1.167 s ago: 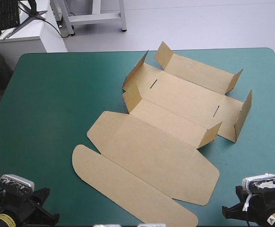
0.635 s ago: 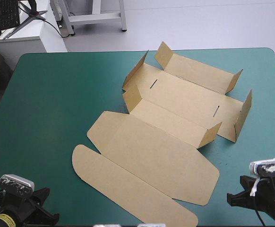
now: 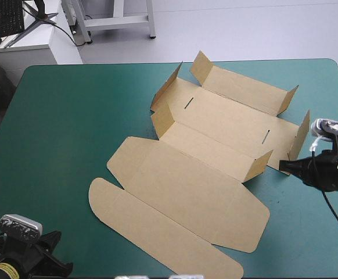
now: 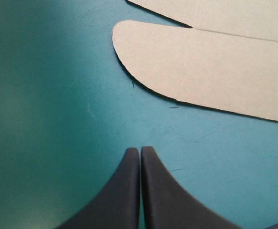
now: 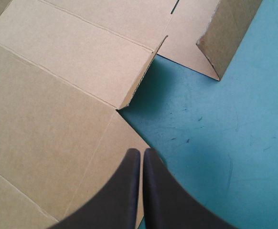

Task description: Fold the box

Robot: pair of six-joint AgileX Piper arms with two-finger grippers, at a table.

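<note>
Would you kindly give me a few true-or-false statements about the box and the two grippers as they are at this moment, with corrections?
1. The box lies opened out on the teal-green cover, with a few small flaps raised. True.
2. The left gripper is shut on the box. False: it is shut on nothing, over bare cover short of the rounded flap.
3. The right gripper is shut. True.
4. The right gripper grips a raised flap. False: it holds nothing; its tips are in the air, well above the box.
5. The large lid panel stands upright. False: it lies flat on the cover.
</note>
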